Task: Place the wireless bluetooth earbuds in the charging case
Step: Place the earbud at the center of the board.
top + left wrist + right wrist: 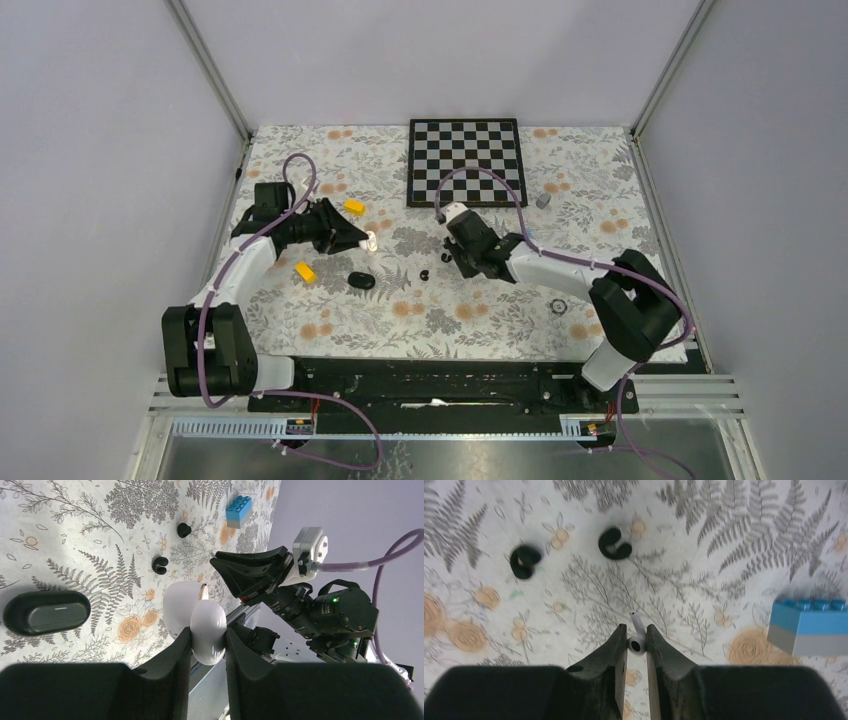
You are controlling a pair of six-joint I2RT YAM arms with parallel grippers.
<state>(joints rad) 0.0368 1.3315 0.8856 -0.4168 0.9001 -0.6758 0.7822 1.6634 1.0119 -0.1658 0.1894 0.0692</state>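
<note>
1. White earbud (pixel 636 643) points stem-first away from the right gripper (pixel 636 630). Its long axis runs roughly along the fingers, with a slight lean to one side.
2. The rounded head of the white earbud sits pinched between the two finger pads, just behind the tips. The stem pokes out past them over the floral cloth (pixel 724 555). The right gripper is clamped on it.
3. It is glossy white, a short stalk on a bulbous head, with a small dark spot on the head.
4. The left gripper (pixel 207 632) is closed around the white charging case (pixel 205 620), whose lid stands open.
5. Two black earbuds (pixel 615 543) lie on the cloth ahead of the right gripper, apart from each other.
6. A black charging case (pixel 47 611) lies flat and shut on the cloth. A blue-and-grey block (pixel 809 627) sits off to the side.
</note>
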